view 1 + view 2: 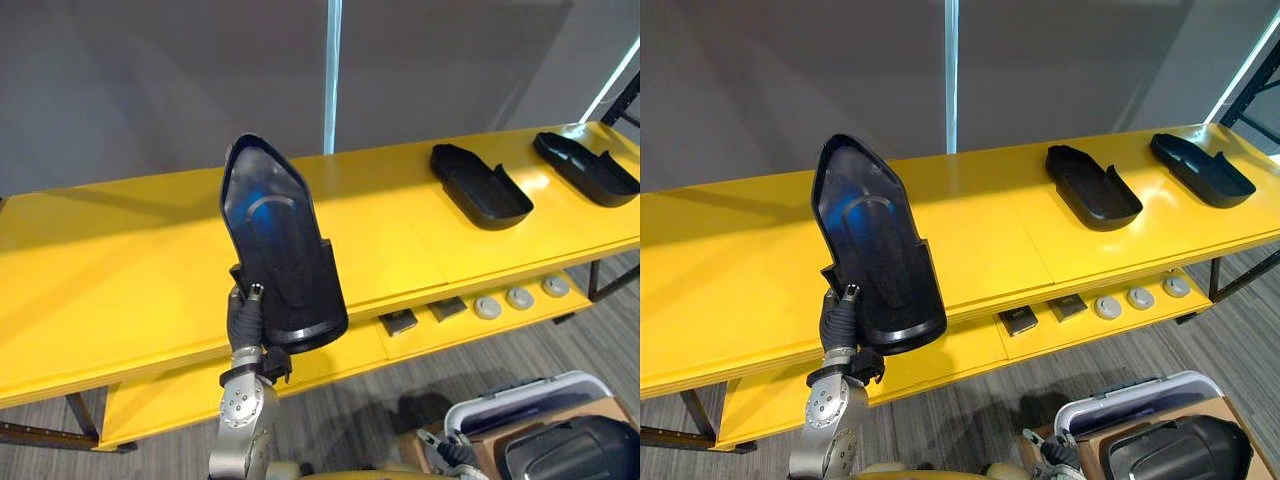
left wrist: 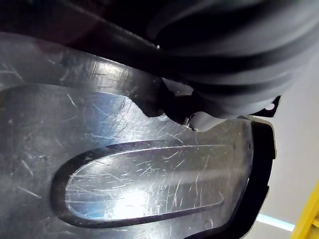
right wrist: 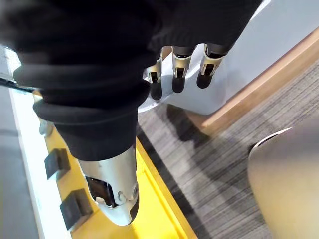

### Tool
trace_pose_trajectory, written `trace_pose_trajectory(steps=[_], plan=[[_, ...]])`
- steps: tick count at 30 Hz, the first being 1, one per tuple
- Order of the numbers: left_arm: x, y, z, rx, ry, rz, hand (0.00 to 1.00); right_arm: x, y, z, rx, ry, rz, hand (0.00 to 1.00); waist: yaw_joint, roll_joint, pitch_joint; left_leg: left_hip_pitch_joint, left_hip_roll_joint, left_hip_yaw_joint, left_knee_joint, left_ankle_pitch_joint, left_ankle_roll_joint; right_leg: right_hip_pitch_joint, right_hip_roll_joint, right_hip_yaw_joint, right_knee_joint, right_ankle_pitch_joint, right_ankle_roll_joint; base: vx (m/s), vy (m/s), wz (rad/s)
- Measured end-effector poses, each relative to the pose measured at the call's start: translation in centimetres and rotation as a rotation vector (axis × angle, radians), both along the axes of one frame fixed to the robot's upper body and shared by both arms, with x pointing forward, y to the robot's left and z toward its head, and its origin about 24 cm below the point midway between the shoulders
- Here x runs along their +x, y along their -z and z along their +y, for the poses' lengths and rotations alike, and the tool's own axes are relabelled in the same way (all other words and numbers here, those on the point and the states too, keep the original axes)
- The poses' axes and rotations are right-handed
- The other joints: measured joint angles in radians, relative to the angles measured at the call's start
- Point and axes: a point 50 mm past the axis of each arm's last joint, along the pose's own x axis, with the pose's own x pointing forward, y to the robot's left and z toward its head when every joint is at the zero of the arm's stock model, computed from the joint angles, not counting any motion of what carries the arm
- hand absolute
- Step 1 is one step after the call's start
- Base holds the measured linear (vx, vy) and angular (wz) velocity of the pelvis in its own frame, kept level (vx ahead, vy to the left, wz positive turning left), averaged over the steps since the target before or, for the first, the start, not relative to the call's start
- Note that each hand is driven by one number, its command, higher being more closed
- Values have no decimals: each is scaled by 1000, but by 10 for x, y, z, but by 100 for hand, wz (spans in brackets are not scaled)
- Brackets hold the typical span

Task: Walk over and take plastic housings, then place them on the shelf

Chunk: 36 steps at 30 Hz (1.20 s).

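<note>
My left hand (image 1: 244,318) is shut on the wide lower end of a black plastic housing (image 1: 275,235) and holds it upright, pointed tip up, over the front part of the yellow shelf top (image 1: 120,260). The thumb lies on its glossy hollow face (image 2: 124,174). Two more black housings lie flat on the shelf, one (image 1: 480,186) at the right and one (image 1: 586,167) at the far right end. My right hand (image 3: 175,74) hangs low by the floor with relaxed fingers and holds nothing.
A lower yellow shelf board (image 1: 330,360) carries two small dark blocks (image 1: 398,322) and three grey discs (image 1: 519,297). At the lower right, a white bin (image 1: 540,392) and a brown box edge (image 1: 600,408) stand on the grey carpet, with a black housing (image 1: 575,448) in them.
</note>
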Motion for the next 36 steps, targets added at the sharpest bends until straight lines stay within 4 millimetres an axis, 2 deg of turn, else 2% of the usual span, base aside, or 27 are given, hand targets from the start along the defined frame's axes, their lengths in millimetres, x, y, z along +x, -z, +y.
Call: trace_pose_trajectory(steps=[5,6,9,14,16,18,21,22,25,27,32,33,36], plan=[[27,-13,-9,41,-1,-45,100,-4,1,0,-5,-9,13,0,-4,-2,-12,3,0,3,-42,23,14,-5,4,2,-23,0,0,-74,-29,-1],[34,-11,-10,47,-5,-32,100,-3,1,-1,-9,-15,15,0,-11,2,-22,7,1,3,-66,42,20,-10,6,1,-31,11,-2,-104,-48,-3],[50,2,-9,72,-31,42,100,-1,1,-1,-22,-34,16,0,-30,15,-36,44,6,6,-172,103,11,-5,17,3,-70,46,-6,-119,-48,-4],[74,15,9,128,-94,141,100,3,1,0,-20,-39,11,0,-48,18,-39,53,23,14,-277,173,-10,-25,44,12,-133,89,-4,-145,-54,-9],[81,20,24,148,-148,184,100,6,1,0,-18,-45,8,0,-70,14,-37,43,30,14,-286,180,-19,-24,52,11,-158,108,-5,-91,-47,0],[85,20,32,137,-176,194,100,6,1,1,-17,-52,8,0,-76,10,-37,37,35,14,-286,183,-24,-27,57,11,-168,111,-2,-36,-42,-3],[98,12,35,135,-182,185,100,7,1,1,-18,-61,14,0,-75,7,-37,18,38,9,-286,188,-30,-40,60,7,-173,115,-4,6,-35,4],[102,9,37,136,-185,177,100,8,1,1,-20,-68,13,0,-77,4,-34,14,38,9,-287,188,-31,-41,61,8,-177,123,-16,51,-15,-3],[112,1,45,117,-215,165,100,13,2,5,-14,-94,14,0,-92,-2,-28,3,38,9,-287,189,-30,-47,64,12,-189,128,-19,43,-10,-3],[119,-5,49,96,-225,157,100,17,2,6,-17,-111,11,0,-93,-3,-21,-9,37,11,-287,195,-20,-58,66,19,-196,142,-29,48,1,-9],[126,-6,54,54,-261,180,100,20,1,7,-20,-119,9,0,-96,-2,-11,-13,35,13,-282,196,-18,-57,66,24,-209,146,-30,55,11,-4],[129,-9,56,39,-270,177,0,22,1,8,-19,-124,6,0,-96,-2,0,-12,36,13,-282,196,-18,-56,67,24,-209,146,-30,0,0,0],[135,-15,62,31,-305,175,0,27,0,9,-20,-135,-4,0,-101,2,18,-12,37,14,-282,196,-18,-58,69,27,-209,147,-32,-6,3,-1]])
